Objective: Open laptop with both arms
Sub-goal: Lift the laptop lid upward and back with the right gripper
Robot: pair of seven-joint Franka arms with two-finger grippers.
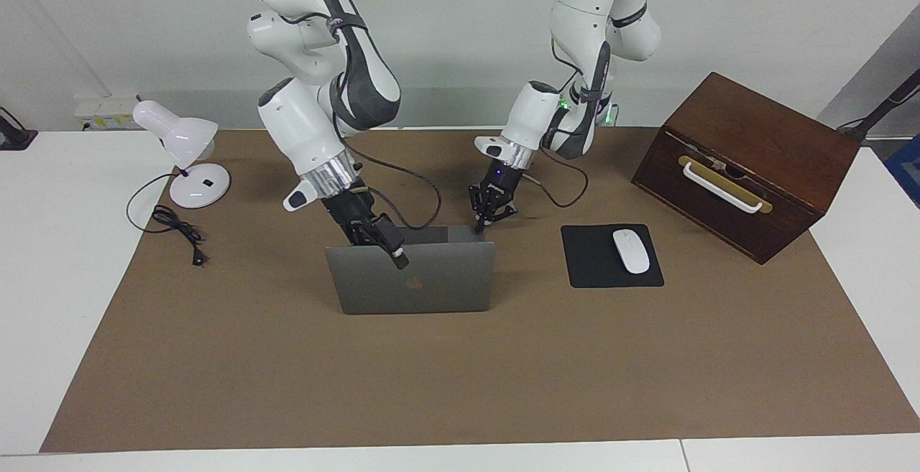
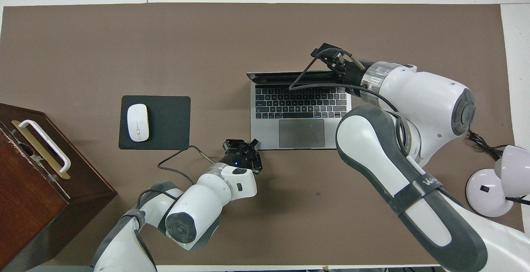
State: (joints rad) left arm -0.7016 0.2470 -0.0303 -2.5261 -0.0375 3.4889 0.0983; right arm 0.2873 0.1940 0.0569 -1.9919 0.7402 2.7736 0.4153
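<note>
The laptop (image 1: 413, 281) stands open in the middle of the table. The right gripper (image 1: 397, 254), whose opening I cannot tell, rests on the lid's top edge. The left gripper (image 1: 480, 226) (closed, holding nothing) presses the base corner. If it slips off, the laptop could tip over.

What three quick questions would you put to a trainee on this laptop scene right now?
1. True or false: the laptop is flat shut.
2. The white mouse lies on: A the mouse pad; B the wooden box; C the keyboard.
3. Which is at the lid's top edge, the left gripper or the right gripper?
Key: 1 false, the lid stands raised. 2 A. 3 the right gripper; the left gripper is down at the base's corner nearer the robots.
</note>
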